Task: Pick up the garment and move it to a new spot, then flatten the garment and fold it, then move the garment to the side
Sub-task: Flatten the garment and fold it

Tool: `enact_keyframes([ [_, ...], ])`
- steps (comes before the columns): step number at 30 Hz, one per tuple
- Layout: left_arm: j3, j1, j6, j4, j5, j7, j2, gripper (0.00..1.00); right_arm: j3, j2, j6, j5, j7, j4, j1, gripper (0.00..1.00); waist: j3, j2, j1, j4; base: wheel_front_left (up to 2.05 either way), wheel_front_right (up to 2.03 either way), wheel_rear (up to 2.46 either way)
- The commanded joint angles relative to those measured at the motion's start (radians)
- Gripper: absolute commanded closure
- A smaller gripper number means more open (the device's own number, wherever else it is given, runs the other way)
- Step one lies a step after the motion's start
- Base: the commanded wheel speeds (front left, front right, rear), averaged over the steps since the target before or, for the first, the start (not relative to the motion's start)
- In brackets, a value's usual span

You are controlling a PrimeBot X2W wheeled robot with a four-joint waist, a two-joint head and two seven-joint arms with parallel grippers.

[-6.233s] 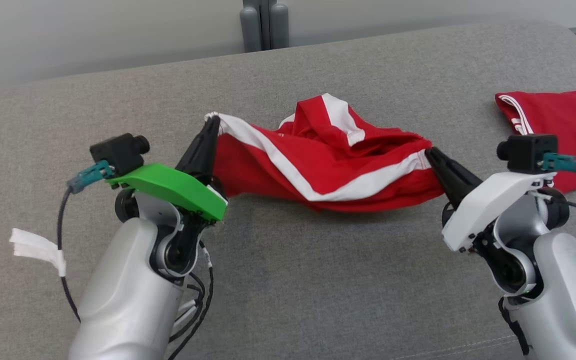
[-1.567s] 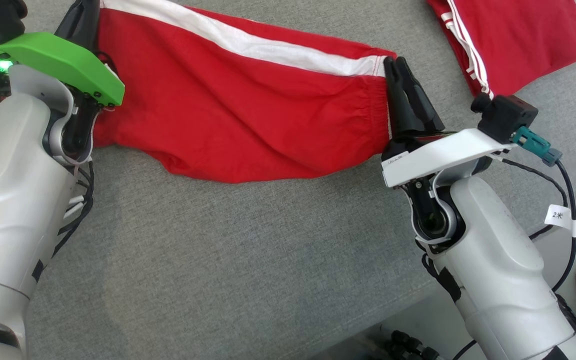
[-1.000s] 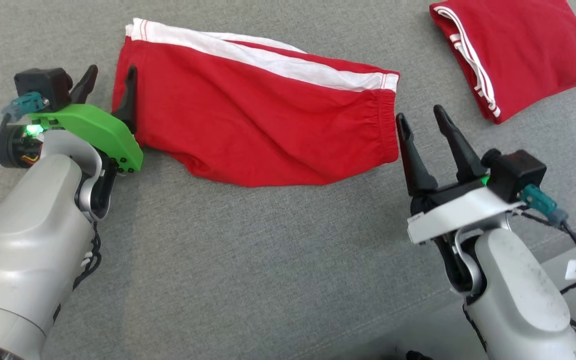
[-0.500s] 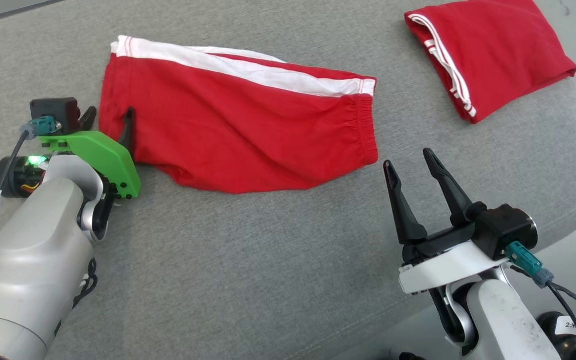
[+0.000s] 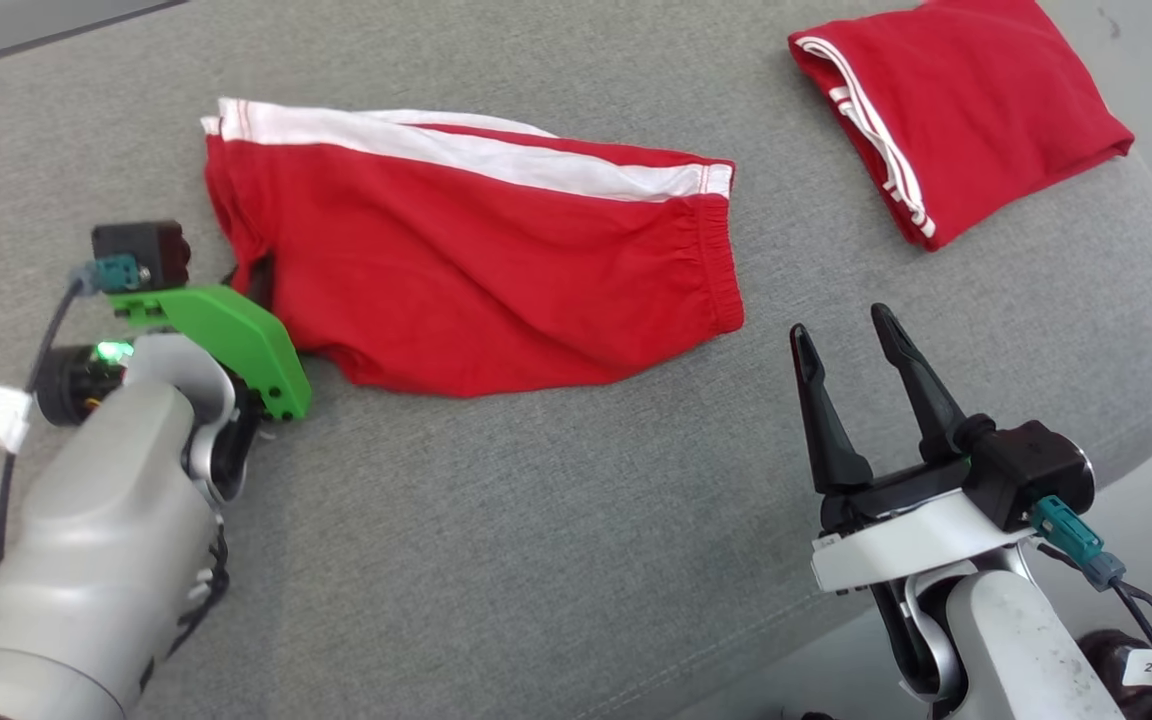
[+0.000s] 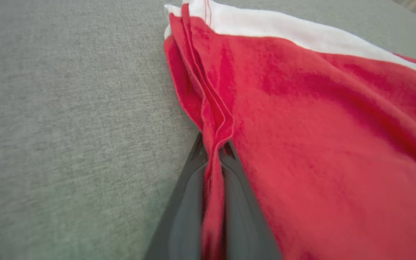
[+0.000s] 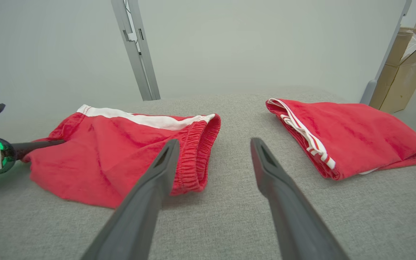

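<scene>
The garment (image 5: pixel 496 270), red shorts with a white side stripe, lies spread out on the grey cushion (image 5: pixel 536 520). My left gripper (image 5: pixel 258 275) is at its left end, shut on a bunched fold of the red hem. The left wrist view shows that fold (image 6: pixel 213 119) pinched between the two dark fingers of the gripper (image 6: pixel 213 144). My right gripper (image 5: pixel 841 328) stands open just right of the elastic waistband, apart from the cloth, with nothing between its fingers. In the right wrist view the garment (image 7: pixel 114 151) lies ahead and to the left of this gripper (image 7: pixel 214 142).
A second red garment (image 5: pixel 956 110), folded, with thin white stripes, lies at the far right of the cushion. The cushion's edge runs down the right side, with floor beyond. A cardboard box (image 7: pixel 406 65) and a metal post (image 7: pixel 135 50) stand behind.
My left gripper has closed on the garment's left hem, which has bunched up between the fingers. The right gripper stays open beside the waistband. The head camera has shifted.
</scene>
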Motion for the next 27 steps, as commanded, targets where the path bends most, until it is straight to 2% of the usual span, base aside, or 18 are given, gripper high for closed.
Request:
enact_keyframes([
  [1,-0.007,0.087,0.009,0.014,-0.008,-0.015,-0.004,1.00,0.003,0.001,0.000,-0.007,0.000,-0.002,0.009,0.00,-0.024,0.0000,0.0000,0.028,0.00,0.00,0.00],
  [6,0.033,0.176,0.030,-0.036,-0.039,-0.127,-0.005,1.00,0.006,0.000,0.000,-0.009,0.010,-0.001,0.019,0.00,-0.073,0.0000,0.0000,0.075,0.00,0.00,0.00],
  [13,0.114,0.353,0.052,-0.164,-0.092,-0.180,-0.014,1.00,0.001,-0.010,0.000,-0.009,0.037,0.000,0.045,0.00,-0.149,0.0000,0.0000,0.119,0.00,0.00,0.00],
  [20,0.208,0.504,0.126,-0.351,-0.078,-0.186,-0.008,1.00,-0.003,-0.021,0.000,-0.002,0.057,-0.017,0.067,0.00,-0.203,0.0000,0.0000,0.133,0.00,0.00,0.00],
  [21,0.220,0.522,0.135,-0.375,-0.075,-0.186,-0.013,0.63,-0.004,-0.022,0.000,-0.002,0.058,-0.018,0.068,0.00,-0.208,0.0000,0.0000,0.135,0.00,0.00,0.00],
  [22,0.230,0.543,0.145,-0.403,-0.062,-0.186,-0.013,0.00,-0.005,-0.024,0.000,-0.001,0.062,-0.021,0.069,0.00,-0.213,0.0000,0.0000,0.138,0.00,0.00,0.00],
  [27,0.296,0.600,0.159,-0.513,0.045,-0.187,-0.004,0.00,-0.012,-0.028,0.000,0.000,0.072,-0.033,0.080,0.00,-0.231,0.0000,0.0000,0.161,0.00,0.00,0.00],
])
